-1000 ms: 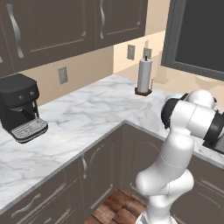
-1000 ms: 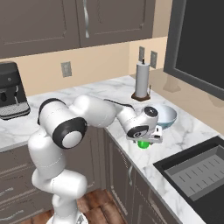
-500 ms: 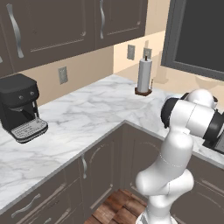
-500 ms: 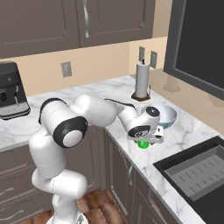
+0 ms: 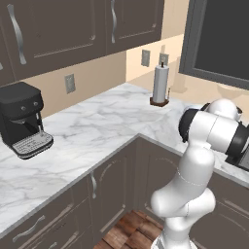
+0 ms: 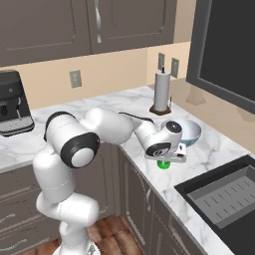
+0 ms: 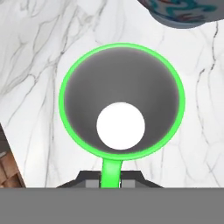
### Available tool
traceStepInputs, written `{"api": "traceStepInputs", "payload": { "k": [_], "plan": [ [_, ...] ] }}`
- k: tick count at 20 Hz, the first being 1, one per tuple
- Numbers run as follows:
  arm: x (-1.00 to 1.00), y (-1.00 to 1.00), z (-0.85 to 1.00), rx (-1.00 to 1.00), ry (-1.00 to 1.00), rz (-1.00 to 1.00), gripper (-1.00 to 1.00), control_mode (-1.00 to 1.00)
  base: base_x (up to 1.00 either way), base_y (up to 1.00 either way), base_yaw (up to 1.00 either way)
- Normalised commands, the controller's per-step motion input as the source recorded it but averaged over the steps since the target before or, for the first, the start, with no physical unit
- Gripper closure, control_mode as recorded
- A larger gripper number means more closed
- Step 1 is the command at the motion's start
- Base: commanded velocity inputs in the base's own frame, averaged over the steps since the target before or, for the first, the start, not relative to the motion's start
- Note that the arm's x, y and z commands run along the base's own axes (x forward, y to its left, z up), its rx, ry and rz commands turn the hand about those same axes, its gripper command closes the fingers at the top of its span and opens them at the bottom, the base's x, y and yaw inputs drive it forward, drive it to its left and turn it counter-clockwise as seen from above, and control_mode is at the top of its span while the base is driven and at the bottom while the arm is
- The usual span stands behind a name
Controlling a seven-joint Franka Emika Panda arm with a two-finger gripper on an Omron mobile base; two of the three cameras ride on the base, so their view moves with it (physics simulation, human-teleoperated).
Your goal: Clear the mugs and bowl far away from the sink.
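Judging from the layout, little is done: the green mug [image 7: 121,105] is gripped by its handle in the closed pincer [image 7: 112,180], just beside the bowl [image 6: 188,131], both near the sink [image 6: 224,196] on the desk [image 6: 134,102].

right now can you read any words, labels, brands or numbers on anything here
None can be read.
The coffee machine carries no legible brand or label.
The green mug is plain inside and on its rim.
The bowl has coloured marks on its outside, but they form no letters.
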Motion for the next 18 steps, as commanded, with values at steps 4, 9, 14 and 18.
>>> {"api": "traceStepInputs", "payload": {
  "k": [4, 9, 14, 18],
  "plan": [
    [0.0, 0.0, 0.0, 0.0, 0.0, 0.0, 1.0, -1.0, 0.0, 0.0, 0.0],
    [-0.15, 0.0, 0.09, 0.0, -0.03, 0.0, 1.0, -1.0, 0.0, 0.0, 0.0],
    [-0.59, 0.0, 0.62, 0.01, -0.16, -0.05, 1.0, -1.0, 0.0, 0.0, 0.0],
    [-0.85, 0.0, 0.57, 0.0, -0.19, -0.01, 1.0, -1.0, 0.0, 0.0, 0.0]
  ]
}}
